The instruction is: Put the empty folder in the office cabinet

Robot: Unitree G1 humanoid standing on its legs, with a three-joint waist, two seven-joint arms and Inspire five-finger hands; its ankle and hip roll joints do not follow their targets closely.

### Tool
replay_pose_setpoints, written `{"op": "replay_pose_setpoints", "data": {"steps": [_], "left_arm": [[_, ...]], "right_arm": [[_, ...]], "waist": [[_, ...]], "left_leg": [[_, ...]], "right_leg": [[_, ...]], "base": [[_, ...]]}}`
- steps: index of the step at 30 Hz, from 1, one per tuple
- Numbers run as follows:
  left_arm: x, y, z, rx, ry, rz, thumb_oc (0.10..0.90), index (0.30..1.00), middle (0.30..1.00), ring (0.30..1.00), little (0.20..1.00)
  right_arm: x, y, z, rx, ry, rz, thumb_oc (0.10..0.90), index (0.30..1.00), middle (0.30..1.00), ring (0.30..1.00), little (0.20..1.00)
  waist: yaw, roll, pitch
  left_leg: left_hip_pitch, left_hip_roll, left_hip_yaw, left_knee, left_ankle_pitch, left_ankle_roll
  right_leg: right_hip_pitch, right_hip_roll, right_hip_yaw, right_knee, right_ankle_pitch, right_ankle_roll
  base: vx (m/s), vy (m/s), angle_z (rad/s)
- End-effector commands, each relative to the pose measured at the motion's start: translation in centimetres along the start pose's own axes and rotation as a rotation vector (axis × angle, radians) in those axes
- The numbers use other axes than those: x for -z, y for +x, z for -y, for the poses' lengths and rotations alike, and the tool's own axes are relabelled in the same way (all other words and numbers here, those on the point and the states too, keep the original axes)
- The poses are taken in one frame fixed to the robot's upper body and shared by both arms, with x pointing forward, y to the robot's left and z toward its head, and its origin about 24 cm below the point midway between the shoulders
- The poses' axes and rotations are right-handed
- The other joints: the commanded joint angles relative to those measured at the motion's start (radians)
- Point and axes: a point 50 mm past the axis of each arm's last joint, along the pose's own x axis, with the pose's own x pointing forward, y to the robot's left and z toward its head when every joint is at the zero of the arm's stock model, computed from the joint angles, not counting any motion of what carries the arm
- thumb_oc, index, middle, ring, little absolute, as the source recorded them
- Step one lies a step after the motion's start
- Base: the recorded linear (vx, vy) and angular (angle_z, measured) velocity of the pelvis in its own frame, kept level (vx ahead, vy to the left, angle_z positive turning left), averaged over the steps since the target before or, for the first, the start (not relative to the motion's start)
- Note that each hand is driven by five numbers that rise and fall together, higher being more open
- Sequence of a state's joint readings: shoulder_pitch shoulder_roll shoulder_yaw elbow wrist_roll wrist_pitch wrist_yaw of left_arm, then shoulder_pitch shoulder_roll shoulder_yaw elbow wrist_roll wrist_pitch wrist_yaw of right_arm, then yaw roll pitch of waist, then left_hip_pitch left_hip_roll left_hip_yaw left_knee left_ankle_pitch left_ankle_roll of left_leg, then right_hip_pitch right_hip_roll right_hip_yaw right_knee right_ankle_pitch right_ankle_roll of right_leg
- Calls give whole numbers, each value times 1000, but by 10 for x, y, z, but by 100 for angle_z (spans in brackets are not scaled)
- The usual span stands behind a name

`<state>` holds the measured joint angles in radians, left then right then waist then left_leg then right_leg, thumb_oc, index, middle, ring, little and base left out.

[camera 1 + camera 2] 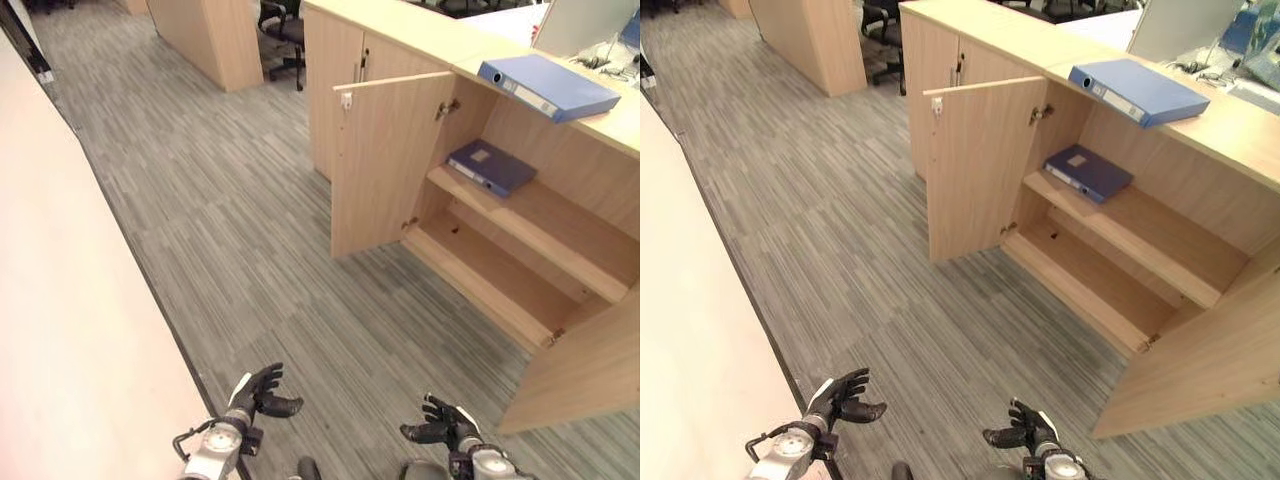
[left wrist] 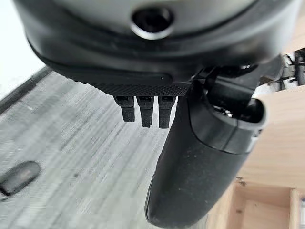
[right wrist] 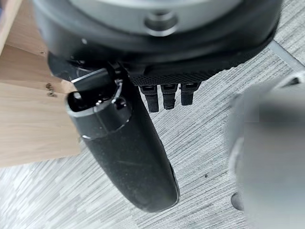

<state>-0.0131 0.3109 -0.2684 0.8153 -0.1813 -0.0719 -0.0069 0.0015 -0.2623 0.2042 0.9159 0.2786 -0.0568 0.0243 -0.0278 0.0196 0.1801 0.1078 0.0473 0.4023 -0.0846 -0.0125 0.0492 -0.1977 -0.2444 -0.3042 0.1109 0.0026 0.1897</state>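
A light blue folder (image 1: pixel 548 86) lies flat on top of the wooden office cabinet (image 1: pixel 400 30). A darker blue folder (image 1: pixel 490 166) lies on the upper shelf (image 1: pixel 545 225) inside the cabinet, whose left door (image 1: pixel 385 160) stands open. The lower shelf (image 1: pixel 480 265) holds nothing. My left hand (image 1: pixel 258 391) and right hand (image 1: pixel 440 421) hang low over the carpet, well short of the cabinet. Both have relaxed fingers and hold nothing. In the wrist views the left thumb (image 2: pixel 195 162) and the right thumb (image 3: pixel 128 152) stand away from straight fingers.
A pale wall (image 1: pixel 60 300) runs along the left side. Grey carpet (image 1: pixel 250 230) lies between me and the cabinet. The cabinet's right door (image 1: pixel 585 370) juts out near my right hand. An office chair (image 1: pixel 285 30) and another wooden unit (image 1: pixel 205 35) stand at the back.
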Motion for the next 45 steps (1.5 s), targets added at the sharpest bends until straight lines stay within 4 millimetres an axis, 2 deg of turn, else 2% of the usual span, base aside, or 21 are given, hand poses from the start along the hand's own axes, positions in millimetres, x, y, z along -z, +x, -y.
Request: {"op": "replay_pose_setpoints", "data": {"steps": [1,9,11,13,14,17,19,20,21,23,24,25,27,30,32,33,36,37,38,42,45], "left_arm": [[-38,3,-7,-20,10,188,800,900,900,900,900],[-23,-1,-4,-3,30,142,800,900,900,900,900],[-20,-2,-2,13,41,133,800,900,900,900,900],[-20,-2,-1,14,41,132,800,900,900,900,900],[-17,-2,-1,9,14,123,800,900,900,900,900],[-14,-3,1,16,12,119,800,900,900,900,900],[-13,-2,5,17,-12,111,800,900,900,900,900],[-12,0,9,20,-31,105,800,900,900,900,900],[-12,0,10,20,-31,105,800,900,900,900,900],[-13,1,13,28,-35,104,800,900,900,900,900],[-13,2,16,39,-21,100,800,900,900,900,900],[-13,2,16,39,-21,100,800,900,900,900,900],[-21,4,22,70,11,121,800,900,900,900,900],[-24,6,23,60,34,120,800,900,900,900,900],[-28,7,24,55,10,139,800,900,900,900,900],[-28,7,24,55,10,139,800,900,900,900,900],[-32,5,24,70,23,167,800,900,900,900,900],[-31,4,24,74,32,165,800,900,900,900,900],[-31,4,24,74,32,165,800,900,900,900,900],[-26,4,28,71,26,150,800,900,900,900,900],[-25,5,27,61,20,141,800,900,900,900,900]], "right_arm": [[-35,2,29,75,-7,126,800,900,900,900,900],[-19,-2,45,125,29,67,800,900,900,900,900],[-6,-8,57,165,47,28,800,900,900,900,900],[-5,-8,57,165,47,27,800,900,900,900,900],[0,-10,60,180,68,10,800,900,900,900,900],[6,-12,64,188,71,-13,800,900,900,900,900],[8,-13,66,189,54,-24,800,900,900,900,900],[12,-15,68,193,56,-34,800,900,900,900,900],[12,-15,68,193,56,-34,800,900,900,900,900],[13,-17,71,200,35,-29,800,900,900,900,900],[12,-18,72,193,20,-26,800,900,900,900,900],[13,-18,72,193,20,-26,800,900,900,900,900],[-3,-17,71,147,-86,24,800,900,900,900,900],[-13,-14,70,132,-115,48,800,900,900,900,900],[-19,-10,61,104,-118,64,800,900,900,900,900],[-19,-10,60,104,-117,64,800,900,900,900,900],[-32,-7,52,64,-143,112,800,900,900,900,900],[-40,-6,49,52,-162,143,800,900,900,900,900],[-40,-6,49,52,-162,143,800,900,900,900,900],[-40,-5,41,26,-188,149,800,900,900,900,900],[-35,-6,39,26,-192,135,800,900,900,900,900]], "waist": [[-13,-26,34],[-67,-8,24],[-87,3,17],[-89,4,17],[-95,24,16],[-97,35,14],[-101,52,3],[-128,64,1],[-129,66,0],[-141,78,-3],[-149,73,-1],[-149,73,-2],[-155,31,8],[-139,-8,19],[-106,-43,13],[-98,-41,15],[-58,-35,17],[-36,-28,24],[-34,-31,22],[9,-1,19],[20,-7,29]], "left_leg": [[55,15,-36,33,-55,-112],[135,9,-79,114,-158,-121],[178,8,-83,152,-204,-136],[179,9,-85,153,-205,-136],[213,20,-66,159,-220,-158],[229,31,-66,164,-232,-173],[219,78,-70,221,-175,-221],[201,141,-96,287,-83,-255],[198,144,-97,291,-85,-256],[156,187,-140,401,96,-290],[144,199,-154,453,159,-293],[143,199,-155,453,159,-293],[84,228,-159,713,250,-283],[53,201,-156,827,220,-273],[-39,219,-105,867,194,-267],[-35,224,-99,870,190,-269],[-98,280,-55,735,190,-267],[-138,275,-69,569,190,-253],[-135,271,-64,561,196,-251],[-191,185,-201,143,202,-238],[-222,168,-227,56,219,-242]], "right_leg": [[58,35,32,-46,38,1],[-10,-30,56,-131,117,36],[-15,-83,-6,-151,135,42],[-11,-83,-9,-153,136,42],[-23,-132,-64,-156,149,47],[-20,-150,-89,-153,155,49],[17,-142,-143,-156,187,40],[21,-113,-102,-135,180,18],[20,-111,-104,-135,179,17],[68,-48,-85,-149,152,-28],[93,-23,-75,-153,130,-51],[92,-23,-75,-153,130,-51],[189,51,-11,-169,52,-126],[231,69,34,-170,28,-150],[286,94,61,-185,-11,-152],[285,98,68,-184,-12,-153],[352,132,113,-197,-44,-137],[387,135,152,-198,-58,-116],[384,132,155,-198,-55,-116],[454,145,258,-198,-105,-94],[492,145,294,-180,-142,-100]], "base": [[318,-99,23],[274,-102,21],[382,-220,3],[211,-169,19],[341,-296,10],[257,-248,-28],[415,-509,-2],[305,-399,1],[271,-398,2],[222,-353,12],[209,-304,-14],[322,-427,-38],[501,-565,-31],[367,-346,-69],[387,-314,-80],[340,-204,-108],[368,-30,-130],[385,47,-92],[392,93,-90],[400,79,-92],[349,-18,-76]]}}
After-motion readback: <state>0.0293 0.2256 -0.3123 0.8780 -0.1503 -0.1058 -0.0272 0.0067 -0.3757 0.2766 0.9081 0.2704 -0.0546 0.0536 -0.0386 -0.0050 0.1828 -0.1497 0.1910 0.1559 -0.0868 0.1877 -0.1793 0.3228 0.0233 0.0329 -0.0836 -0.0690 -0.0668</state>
